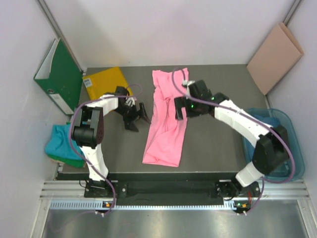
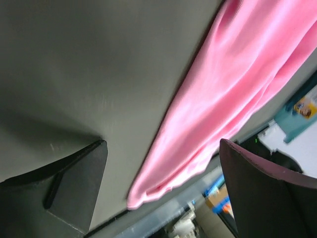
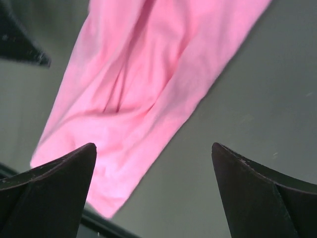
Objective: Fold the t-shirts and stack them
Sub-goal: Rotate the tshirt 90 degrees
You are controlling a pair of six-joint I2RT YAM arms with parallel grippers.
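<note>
The bright pink t-shirt [image 1: 166,129] is seen in the middle of the overhead view, laid on the grey table [image 1: 218,148] as a long narrow strip running from upper centre down towards the lower centre, with creases along its length.

The left gripper [image 1: 139,121] is placed just left of the strip, over bare table. Its jaws are spread wide and nothing is held between them. In the left wrist view both dark fingers [image 2: 74,188] are shown in the lower corners, with the shirt's edge crossing diagonally between them.

The right gripper [image 1: 178,109] is held over the right edge of the strip, above centre, jaws likewise spread and empty. In the right wrist view the fingers [image 3: 257,193] are seen wide apart, the cloth lying flat beyond them. A purple cable [image 1: 179,79] is looped over the shirt's upper part.

A yellow sheet [image 1: 105,82] lies at upper left, with a green binder [image 1: 62,79] beside it against the wall. A teal and green cloth pile [image 1: 63,144] is partly hidden behind the left arm at the left edge. A blue bin [image 1: 292,134] is partly covered by the right arm at the right, and a tan board [image 1: 275,57] leans at upper right.
</note>
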